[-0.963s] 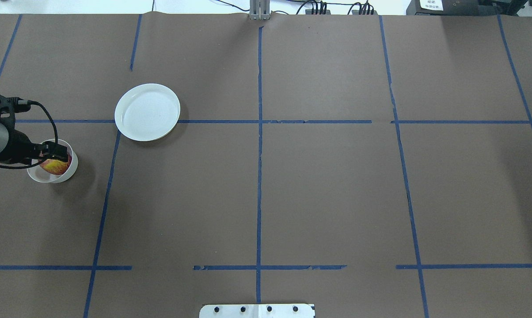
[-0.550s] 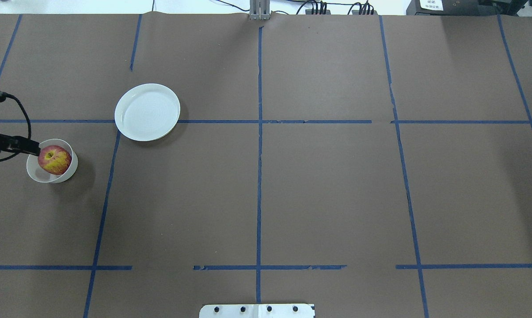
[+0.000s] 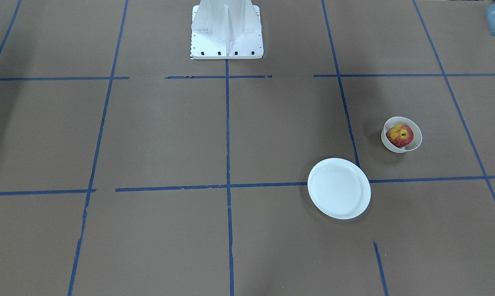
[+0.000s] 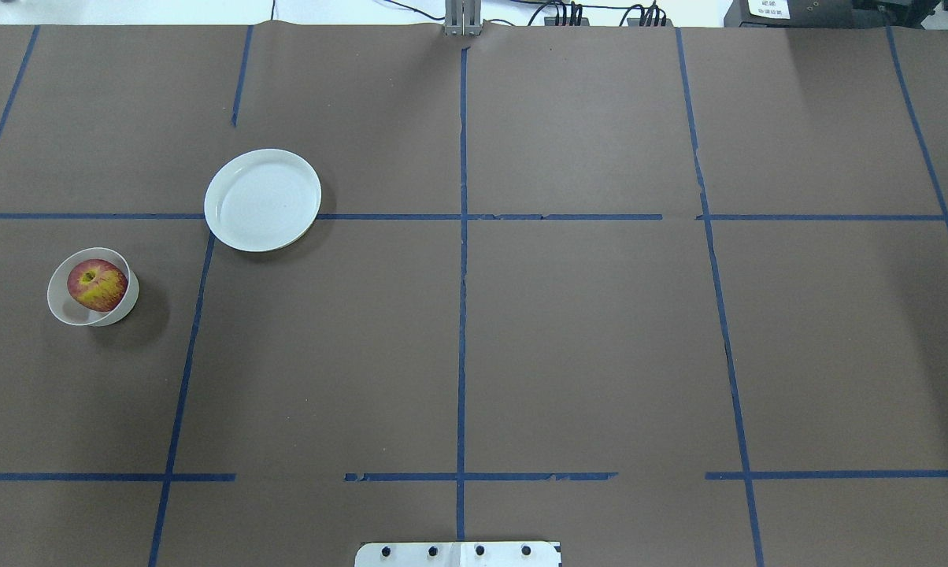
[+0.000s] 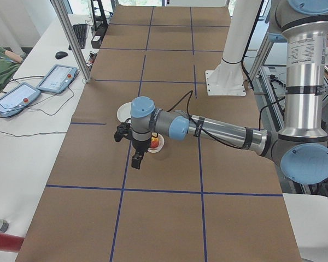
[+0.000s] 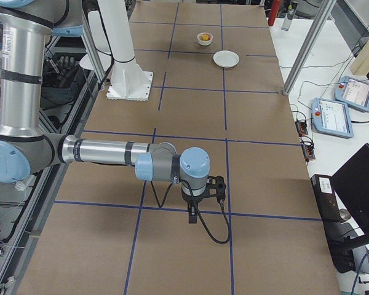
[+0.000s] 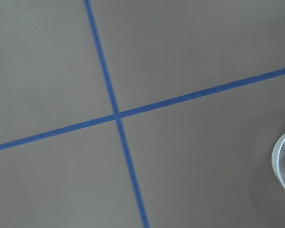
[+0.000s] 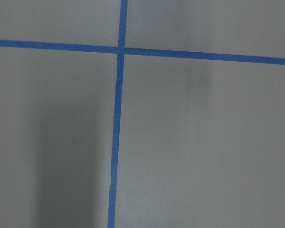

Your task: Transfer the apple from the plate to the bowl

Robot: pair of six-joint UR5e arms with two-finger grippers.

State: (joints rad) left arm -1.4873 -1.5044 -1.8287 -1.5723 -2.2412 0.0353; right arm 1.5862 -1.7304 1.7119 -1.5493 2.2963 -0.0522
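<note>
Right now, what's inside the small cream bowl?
The apple sits inside the bowl, yellow stem dimple facing up, with nothing gripping it. It fills most of the bowl, so the floor beneath it is covered and cannot be seen.

far up the table (image 6: 190,110) the apple (image 6: 203,38) sits in the bowl (image 6: 203,43), the plate (image 6: 226,59) near it.

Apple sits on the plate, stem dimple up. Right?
Not quite. The apple sits in the bowl, not on the plate, which holds nothing. The overhead exterior view shows this plainly. The stem dimple does face up.
</note>
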